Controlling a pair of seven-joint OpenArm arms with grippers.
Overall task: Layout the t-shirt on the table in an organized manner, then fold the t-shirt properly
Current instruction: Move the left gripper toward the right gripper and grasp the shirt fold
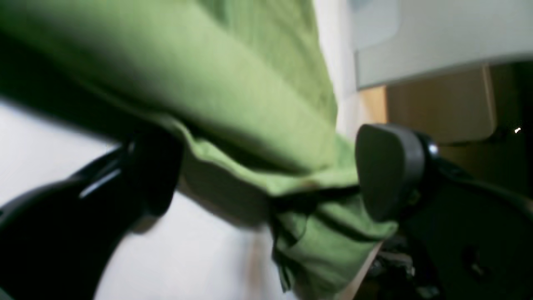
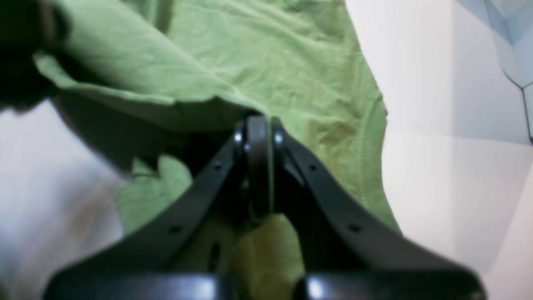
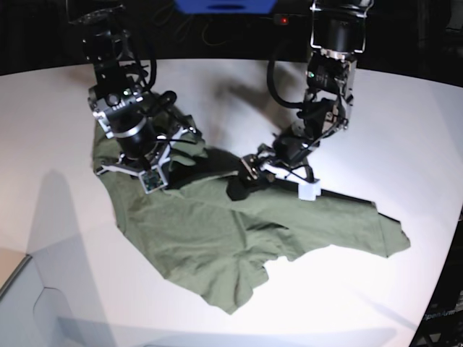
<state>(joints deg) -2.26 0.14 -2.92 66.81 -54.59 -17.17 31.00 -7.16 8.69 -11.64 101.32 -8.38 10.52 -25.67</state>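
Observation:
The olive-green t-shirt (image 3: 217, 238) lies crumpled and spread across the middle of the white table (image 3: 376, 108). My right gripper (image 3: 163, 155), on the left of the base view, is at the shirt's upper left part. Close up, the right gripper (image 2: 258, 121) is shut, pinching a raised fold of the t-shirt (image 2: 270, 54). My left gripper (image 3: 242, 181) sits low at the shirt's upper middle edge. In its wrist view the left gripper (image 1: 266, 175) is open wide, with a hem of the t-shirt (image 1: 250, 83) lying between the two fingers above the table (image 1: 187, 250).
A pale grey panel (image 3: 22, 303) stands at the near left corner of the table. The table's curved edge (image 3: 452, 238) runs down the right side against dark surroundings. A blue object (image 3: 224, 6) sits at the back beyond the table.

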